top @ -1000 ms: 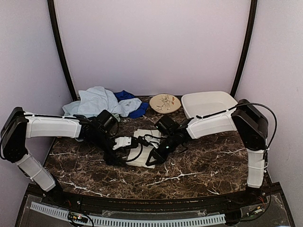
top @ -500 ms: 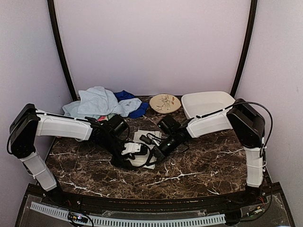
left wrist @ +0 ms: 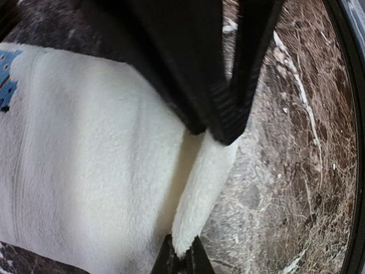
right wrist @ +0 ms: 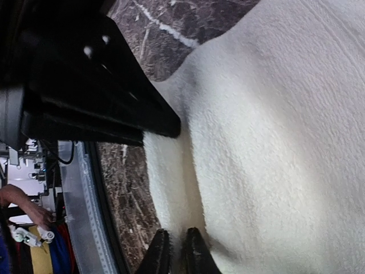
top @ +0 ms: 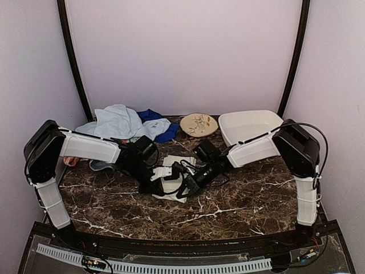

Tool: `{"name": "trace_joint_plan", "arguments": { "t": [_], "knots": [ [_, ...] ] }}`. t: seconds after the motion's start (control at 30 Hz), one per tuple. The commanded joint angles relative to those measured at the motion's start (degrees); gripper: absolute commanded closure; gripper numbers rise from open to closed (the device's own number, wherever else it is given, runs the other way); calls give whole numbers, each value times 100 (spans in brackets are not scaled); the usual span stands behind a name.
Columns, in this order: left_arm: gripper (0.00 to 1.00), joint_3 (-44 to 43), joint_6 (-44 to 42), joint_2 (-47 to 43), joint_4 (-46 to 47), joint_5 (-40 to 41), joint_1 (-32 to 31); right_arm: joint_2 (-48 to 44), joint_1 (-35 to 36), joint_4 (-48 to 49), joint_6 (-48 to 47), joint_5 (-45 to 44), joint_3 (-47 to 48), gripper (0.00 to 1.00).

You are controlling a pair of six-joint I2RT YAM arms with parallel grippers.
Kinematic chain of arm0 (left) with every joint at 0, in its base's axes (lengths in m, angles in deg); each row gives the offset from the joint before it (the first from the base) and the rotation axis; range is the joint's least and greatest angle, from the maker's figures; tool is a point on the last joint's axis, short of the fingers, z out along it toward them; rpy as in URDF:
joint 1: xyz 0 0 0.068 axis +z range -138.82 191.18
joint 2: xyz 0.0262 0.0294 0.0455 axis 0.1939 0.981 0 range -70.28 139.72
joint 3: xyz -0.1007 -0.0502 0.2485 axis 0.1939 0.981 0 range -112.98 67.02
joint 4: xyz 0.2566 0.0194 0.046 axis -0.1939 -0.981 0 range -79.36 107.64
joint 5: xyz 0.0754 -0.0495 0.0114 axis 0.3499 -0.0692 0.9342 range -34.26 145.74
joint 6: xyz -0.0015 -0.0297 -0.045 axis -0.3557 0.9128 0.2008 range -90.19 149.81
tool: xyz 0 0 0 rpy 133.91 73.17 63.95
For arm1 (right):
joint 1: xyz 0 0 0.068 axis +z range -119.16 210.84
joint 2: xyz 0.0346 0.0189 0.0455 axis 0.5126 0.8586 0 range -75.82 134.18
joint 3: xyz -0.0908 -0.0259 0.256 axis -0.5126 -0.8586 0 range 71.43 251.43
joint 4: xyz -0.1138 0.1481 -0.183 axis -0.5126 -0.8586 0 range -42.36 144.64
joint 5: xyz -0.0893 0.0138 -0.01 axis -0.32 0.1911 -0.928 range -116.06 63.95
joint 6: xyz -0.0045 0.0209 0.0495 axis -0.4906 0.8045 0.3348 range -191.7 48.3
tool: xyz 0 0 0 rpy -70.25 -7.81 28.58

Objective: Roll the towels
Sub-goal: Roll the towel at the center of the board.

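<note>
1 cream-white towel [top: 171, 164] is in play, spread flat on the marble table [top: 245, 200] right under both grippers, with its near hem gathered into a plump fold. The left gripper [top: 164, 173] is clamped on that fold, and its wrist view shows the jaws squeezed tight with cloth bulging out between them. The right gripper [top: 186, 186] sits just beside it, pinching the same hem further along, jaws starting to ease open on the cloth.

Why 2 grips side by side? My read is that holding the hem at 2 spots lets it turn over evenly, so the roll starts straight instead of cone-shaped. The rest of the towel stretches away beyond the fingertips, flat and smooth, ready to be wound up. The roll looks barely begun: 1 first turn at most, and nearly all the cloth unrolled.

Out past the left gripper, well apart at the back, a light blue towel [top: 117, 121] and a royal blue towel [top: 153, 116] wait in a heap. Beyond the right gripper sit the patterned plate [top: 198, 124] and the white tub [top: 251, 127], both well apart from the work.
</note>
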Motion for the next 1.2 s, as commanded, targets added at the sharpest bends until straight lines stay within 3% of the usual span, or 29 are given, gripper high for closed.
{"name": "trace_joint_plan", "arguments": {
  "t": [0.0,0.07,0.23,0.27,0.3,0.33,0.4,0.47,0.6,0.67,0.8,0.97,1.17],
  "knots": [
    [100,-480,413,255,-648,-841,455,-545,-132,375,-31,-956,-328,83],
    [100,-671,454,418,-945,-1199,544,-946,-159,651,-129,-1501,-670,76],
    [100,-1000,481,777,-1414,-1693,591,-2258,-2,1224,-912,-3210,-1681,42],
    [100,-1044,432,822,-1501,-1779,587,-2520,126,1315,-1195,-3626,-1869,30],
    [100,-1101,394,873,-1596,-1863,585,-2808,260,1454,-1473,-4029,-2052,5],
    [100,-1161,354,911,-1708,-1884,587,-3108,385,1635,-1682,-4511,-2244,1],
    [100,-1245,270,948,-1890,-1923,587,-3544,542,2052,-1753,-5505,-2541,0],
    [100,-1283,219,941,-2000,-1990,587,-3838,492,2164,-1179,-6455,-2616,0],
    [100,-1366,118,960,-2208,-2080,550,-4390,-320,3084,-804,-4217,-3313,0],
    [100,-1414,69,974,-2299,-2059,499,-4317,-98,2556,-1590,-4001,-3169,0],
    [100,-1516,149,1089,-2226,-2065,500,-4250,1044,1838,-3424,-5007,-3172,1],
    [100,-1943,304,1554,-2525,-2172,500,-3872,2082,2012,-4663,-6115,-3148,15],
    [100,-2056,490,1789,-2625,-2199,513,-2924,2679,2539,-5862,-6636,-2765,32]
  ]
}}
